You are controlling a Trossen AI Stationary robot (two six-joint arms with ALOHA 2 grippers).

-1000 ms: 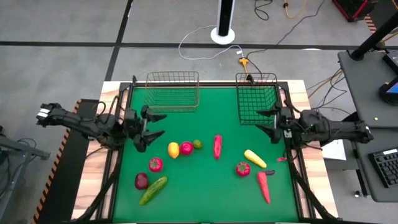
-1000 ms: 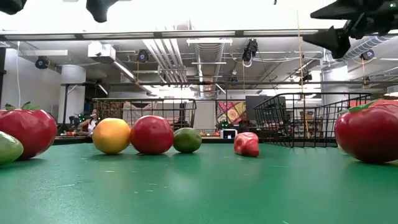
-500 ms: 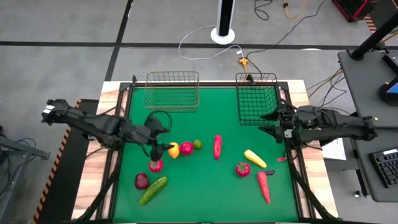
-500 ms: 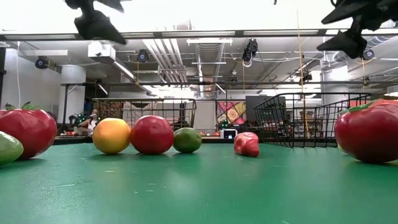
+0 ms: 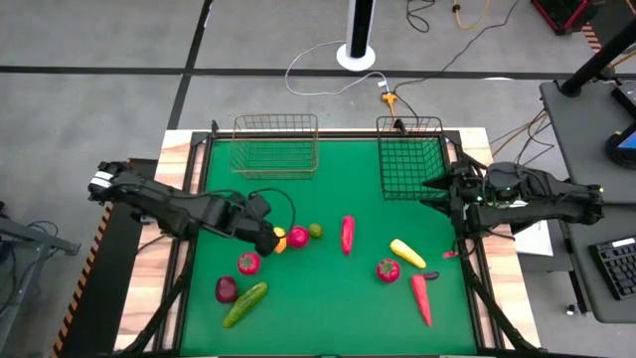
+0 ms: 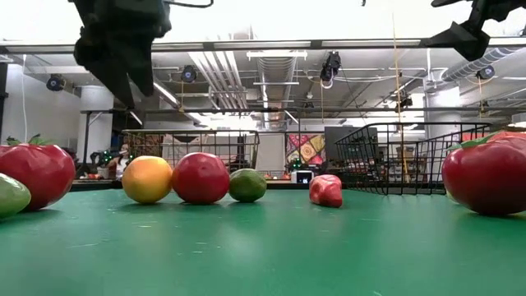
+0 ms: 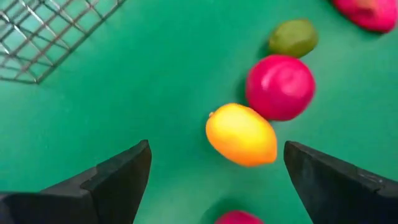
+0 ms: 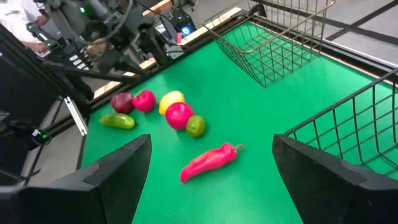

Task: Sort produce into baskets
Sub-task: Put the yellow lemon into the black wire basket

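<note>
We've got the left gripper (image 7: 211, 180) hanging fingers spread right over the lemon (image 7: 241, 134), which lies mid-left on the mat between them, long axis slanting across the gap, right gripper (image 5: 444, 195) open, far off.

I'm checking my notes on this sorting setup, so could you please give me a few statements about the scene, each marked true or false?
1. Both baskets are empty. True: nothing lies in the tan basket or the black basket.
2. The left claw is shut on the lemon. False: it is open above the lemon, holding nothing.
3. The lemon, a red round fruit and the lime lie in a row. True.
4. The cucumber is in the black basket. False: it lies on the green mat.
5. The right claw hangs open beside the black basket. True.
</note>
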